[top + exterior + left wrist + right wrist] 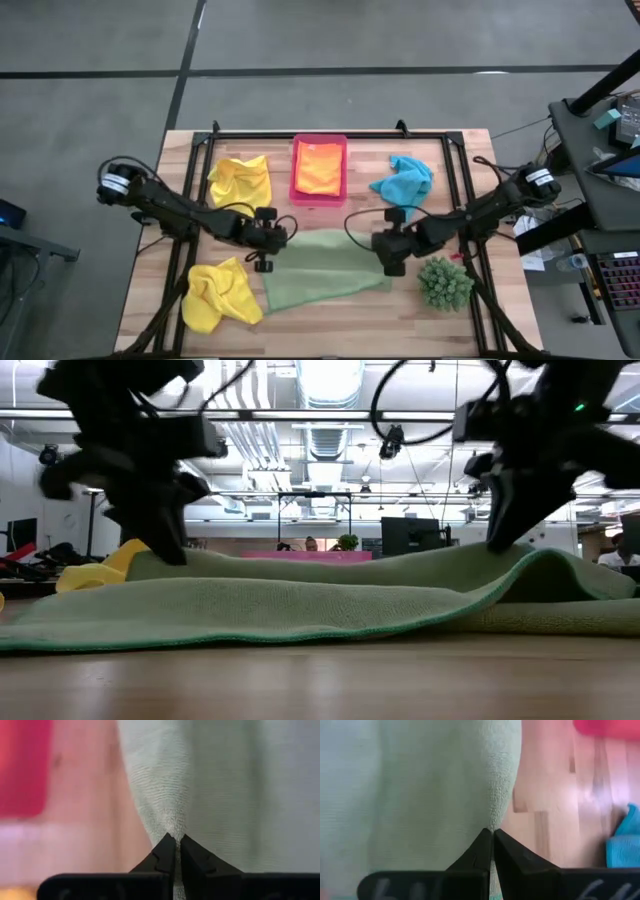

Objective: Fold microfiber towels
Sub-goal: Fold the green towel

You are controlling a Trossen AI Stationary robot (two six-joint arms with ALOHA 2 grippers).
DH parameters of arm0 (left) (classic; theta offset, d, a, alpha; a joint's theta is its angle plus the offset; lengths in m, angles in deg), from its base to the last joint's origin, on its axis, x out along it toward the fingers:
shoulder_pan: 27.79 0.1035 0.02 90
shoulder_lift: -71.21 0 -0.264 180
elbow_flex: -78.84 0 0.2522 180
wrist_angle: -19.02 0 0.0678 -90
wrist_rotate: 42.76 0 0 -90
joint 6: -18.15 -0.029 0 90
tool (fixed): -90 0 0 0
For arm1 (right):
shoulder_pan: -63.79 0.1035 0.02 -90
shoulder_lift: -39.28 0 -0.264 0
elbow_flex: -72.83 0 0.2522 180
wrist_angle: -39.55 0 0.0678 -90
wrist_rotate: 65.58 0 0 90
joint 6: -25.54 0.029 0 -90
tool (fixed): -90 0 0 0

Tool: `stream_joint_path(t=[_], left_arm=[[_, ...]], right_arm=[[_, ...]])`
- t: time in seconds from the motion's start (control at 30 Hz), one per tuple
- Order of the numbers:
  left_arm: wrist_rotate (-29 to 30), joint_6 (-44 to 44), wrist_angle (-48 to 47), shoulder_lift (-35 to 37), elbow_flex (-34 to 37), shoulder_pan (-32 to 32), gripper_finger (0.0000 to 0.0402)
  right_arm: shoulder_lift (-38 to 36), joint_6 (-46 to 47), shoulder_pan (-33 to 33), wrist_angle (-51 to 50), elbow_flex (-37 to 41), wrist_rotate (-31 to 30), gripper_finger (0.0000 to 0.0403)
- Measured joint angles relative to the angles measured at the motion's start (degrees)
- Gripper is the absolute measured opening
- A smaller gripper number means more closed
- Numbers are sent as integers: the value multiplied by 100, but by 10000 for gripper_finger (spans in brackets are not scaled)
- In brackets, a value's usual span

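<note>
In the middle of the table (150, 280) the light green towel (325, 268) is spread out, partly lifted. The left gripper (264, 243) pinches its far left corner with jaws shut tight. The right gripper (392, 250) pinches what looks like its far right corner the same way. The orange towel (319, 168) sits in the pink tray (319, 143)
</note>
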Motion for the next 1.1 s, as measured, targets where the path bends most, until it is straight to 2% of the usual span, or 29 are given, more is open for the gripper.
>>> stream_joint_path(t=[0.17,0.37,0.5,0.67,0.8,0.93,1.1], left_arm=[[-442,11,211,-55,-18,-811,1],[-544,222,1022,-338,-14,-1395,1],[-590,283,1434,-564,-16,-1433,22],[-1307,439,1644,-873,-62,-1460,71],[-1815,875,1653,-1026,-73,-1488,101],[-1872,1015,1648,-1022,-69,-1501,114],[-1889,1030,1611,-853,-69,-1501,123]], right_arm=[[90,282,649,56,-173,-71,9],[103,632,1135,583,-214,326,9],[103,918,1273,829,-214,614,9],[103,1415,1376,875,-195,1106,9],[105,1789,1463,878,-134,1177,9],[105,1984,1479,874,-62,1180,19],[107,2338,1478,977,50,1323,57]])
